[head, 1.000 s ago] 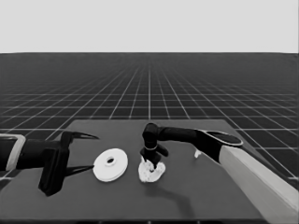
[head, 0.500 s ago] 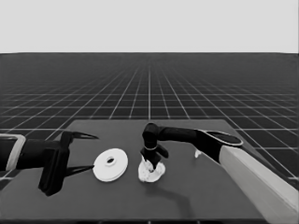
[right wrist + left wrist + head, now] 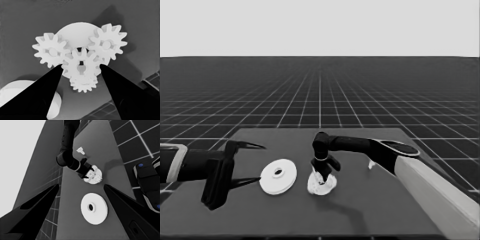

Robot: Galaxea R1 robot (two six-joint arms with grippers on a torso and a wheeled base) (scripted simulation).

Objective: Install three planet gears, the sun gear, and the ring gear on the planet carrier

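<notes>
The centre gear (image 3: 80, 65) sits between my right gripper (image 3: 81, 68) fingers, which clamp its 2 sides. It meshes with 3 planet gears (image 3: 51, 52) on the smaller round part (image 3: 77, 31). The larger round part (image 3: 278, 176) lies just beside. My left gripper (image 3: 250, 163) waits, fingers apart.
</notes>
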